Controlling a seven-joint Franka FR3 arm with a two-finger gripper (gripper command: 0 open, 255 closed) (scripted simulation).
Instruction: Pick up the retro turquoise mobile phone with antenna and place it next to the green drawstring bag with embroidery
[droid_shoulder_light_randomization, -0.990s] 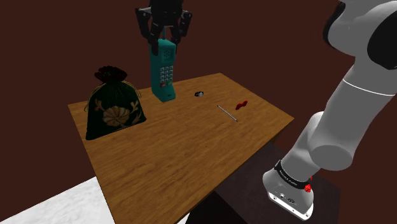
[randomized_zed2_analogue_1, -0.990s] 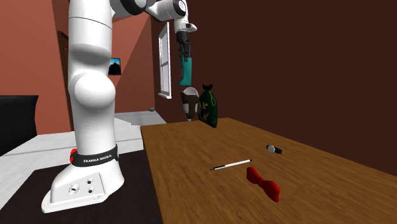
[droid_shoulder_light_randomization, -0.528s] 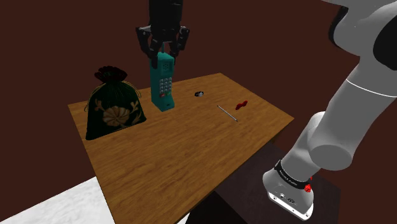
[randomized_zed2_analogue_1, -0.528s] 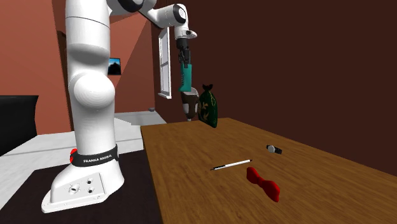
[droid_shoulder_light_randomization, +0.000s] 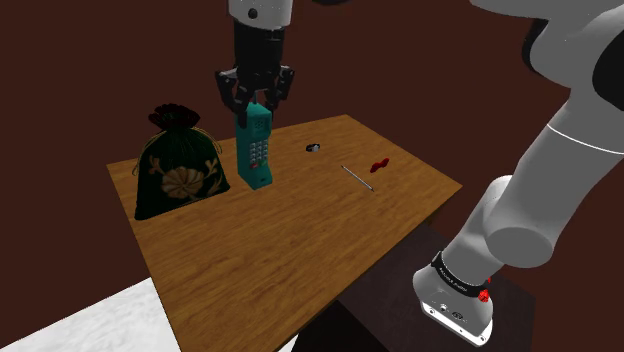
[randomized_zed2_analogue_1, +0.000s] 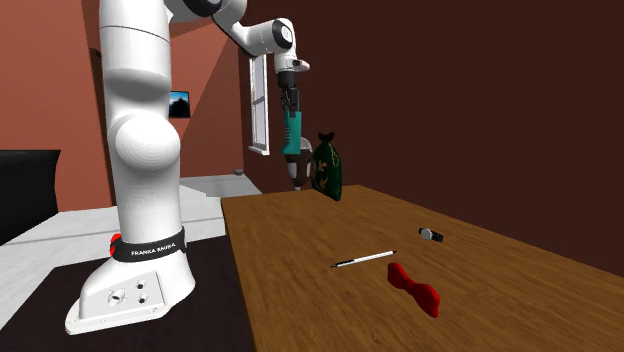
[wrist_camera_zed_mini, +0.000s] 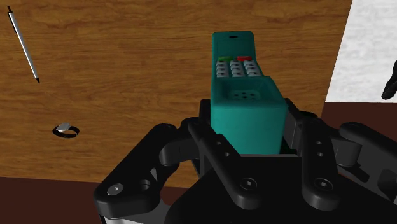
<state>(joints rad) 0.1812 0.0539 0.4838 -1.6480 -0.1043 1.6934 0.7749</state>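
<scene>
Gripper (droid_shoulder_light_randomization: 256, 100) is clamped on the top end of the phone (droid_shoulder_light_randomization: 257, 148). The phone hangs upright, keypad toward the shoulder camera, near the bag (droid_shoulder_light_randomization: 178, 170) on that view's right side.

The second exterior view adds what the shoulder view can't: the phone's lower end is in the air, off the table (droid_shoulder_light_randomization: 300, 240).

Wrist view: one finger on each side of the phone's speaker end, red and green keys further down, wood grain beyond.

A wristwatch (wrist_camera_zed_mini: 65, 130) and a pen (wrist_camera_zed_mini: 24, 44) lie flat on the table, well apart from the phone. A red bow (randomized_zed2_analogue_1: 413, 288) sits near the pen, at the stand's end of the table.

The bag is dark green with gold flower embroidery, standing near the table's far corner.

Room: wooden table, dark brown walls, white floor patch (wrist_camera_zed_mini: 372, 51). The second exterior view also shows a window (randomized_zed2_analogue_1: 260, 105) on a reddish wall.
</scene>
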